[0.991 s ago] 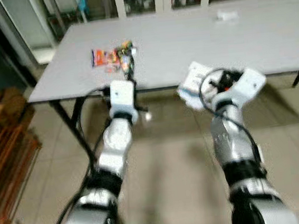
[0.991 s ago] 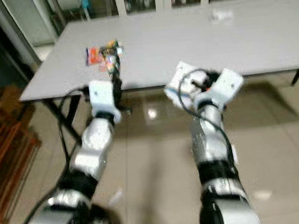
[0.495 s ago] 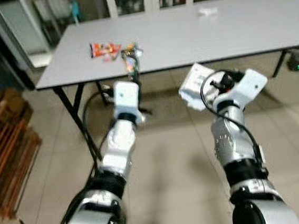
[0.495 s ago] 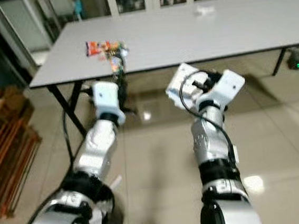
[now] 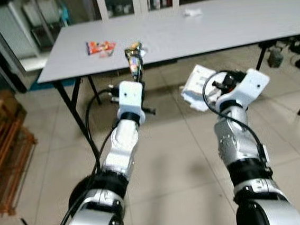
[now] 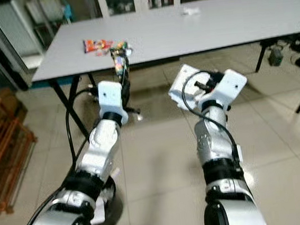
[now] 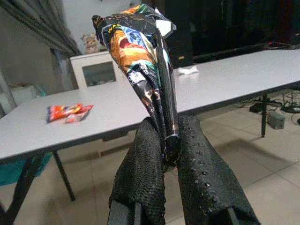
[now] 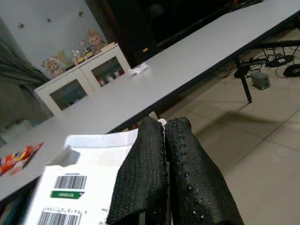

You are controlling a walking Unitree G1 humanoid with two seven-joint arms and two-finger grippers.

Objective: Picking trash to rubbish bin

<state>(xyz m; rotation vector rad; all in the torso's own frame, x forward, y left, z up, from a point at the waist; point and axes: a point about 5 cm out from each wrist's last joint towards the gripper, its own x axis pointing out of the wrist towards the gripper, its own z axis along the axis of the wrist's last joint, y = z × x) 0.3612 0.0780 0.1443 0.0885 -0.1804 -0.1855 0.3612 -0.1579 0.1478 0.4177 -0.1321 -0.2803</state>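
Observation:
My left gripper (image 5: pixel 136 75) is shut on a dark, colourful snack wrapper (image 5: pixel 134 54), which stands upright above the fingers (image 7: pixel 145 154) in front of the grey table (image 5: pixel 226 25). The same wrapper (image 7: pixel 140 51) is pinched at its lower end in the left wrist view. My right gripper (image 5: pixel 217 83) is shut on a white carton (image 5: pixel 196 84) with barcode labels (image 8: pixel 70 192), held over the tiled floor. An orange snack packet (image 5: pixel 99 47) and a crumpled white paper (image 5: pixel 191 13) lie on the table.
A wooden rack (image 5: pixel 5 153) stands at the left. The table's black legs (image 5: pixel 79 119) are close ahead of my left arm. Cables and a small device (image 5: pixel 293 51) lie on the floor at the right. A dark round object (image 6: pixel 108 201) sits beneath my left arm.
The view has drawn back from the table, so more tiled floor shows. Both grippers keep their hold, the wrapper on the left and the carton on the right.

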